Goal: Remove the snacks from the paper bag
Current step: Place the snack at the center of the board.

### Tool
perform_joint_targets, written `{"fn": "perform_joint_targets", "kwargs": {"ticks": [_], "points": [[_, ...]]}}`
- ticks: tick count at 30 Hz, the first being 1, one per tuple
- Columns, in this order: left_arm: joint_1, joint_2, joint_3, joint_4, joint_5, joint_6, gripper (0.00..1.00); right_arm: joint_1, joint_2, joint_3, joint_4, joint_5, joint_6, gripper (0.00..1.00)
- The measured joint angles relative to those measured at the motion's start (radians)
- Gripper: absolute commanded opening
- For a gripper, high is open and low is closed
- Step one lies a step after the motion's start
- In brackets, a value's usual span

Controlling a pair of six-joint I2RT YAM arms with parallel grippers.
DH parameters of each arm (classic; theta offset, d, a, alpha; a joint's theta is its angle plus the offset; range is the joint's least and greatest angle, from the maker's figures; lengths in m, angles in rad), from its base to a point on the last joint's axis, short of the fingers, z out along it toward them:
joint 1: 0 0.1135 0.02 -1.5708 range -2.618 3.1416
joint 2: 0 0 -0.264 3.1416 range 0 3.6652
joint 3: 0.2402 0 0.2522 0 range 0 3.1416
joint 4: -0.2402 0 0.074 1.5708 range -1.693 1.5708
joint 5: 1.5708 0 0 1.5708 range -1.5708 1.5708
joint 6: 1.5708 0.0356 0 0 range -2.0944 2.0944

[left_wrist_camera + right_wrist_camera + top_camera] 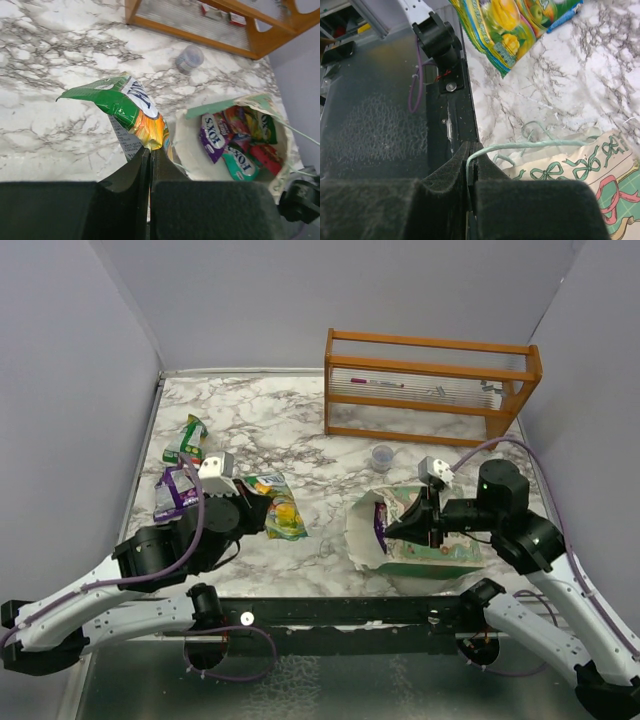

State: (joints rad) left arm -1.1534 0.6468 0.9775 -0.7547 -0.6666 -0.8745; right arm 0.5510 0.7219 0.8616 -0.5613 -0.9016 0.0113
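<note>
Your left gripper [150, 149] is clamped tight on the lower edge of a green-and-yellow packet [134, 106], just left of the bag's mouth. Your right gripper [470, 152] is pinched closed on the bag's string handle [530, 145]. The paper bag [435, 556] lies on its side on the marble table [300, 430] by the right arm, mouth open to the left. Purple, red, green and teal snacks [235, 137] sit inside. A green packet [187, 438] and a purple packet [177, 490] lie at the table's left edge.
</note>
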Motion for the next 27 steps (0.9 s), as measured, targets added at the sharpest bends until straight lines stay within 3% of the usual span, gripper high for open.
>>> {"fn": "perform_joint_targets", "kwargs": {"ticks": [9,12,17,27], "points": [[0.007,0.172,0.015,-0.047,-0.126,0.036,0.0,0.0,-0.15,-0.004,-0.006,0.001,0.026,0.02],[0.06,0.206,0.015,-0.016,-0.126,0.1,0.0,0.0,-0.195,-0.006,-0.007,0.001,0.035,0.02],[0.278,0.266,0.06,0.07,-0.055,0.235,0.0,0.0,-0.211,-0.006,-0.019,0.017,0.037,0.02],[0.8,0.571,0.17,0.195,0.356,0.444,0.0,0.0,-0.288,-0.037,-0.014,0.133,0.068,0.02]]}}
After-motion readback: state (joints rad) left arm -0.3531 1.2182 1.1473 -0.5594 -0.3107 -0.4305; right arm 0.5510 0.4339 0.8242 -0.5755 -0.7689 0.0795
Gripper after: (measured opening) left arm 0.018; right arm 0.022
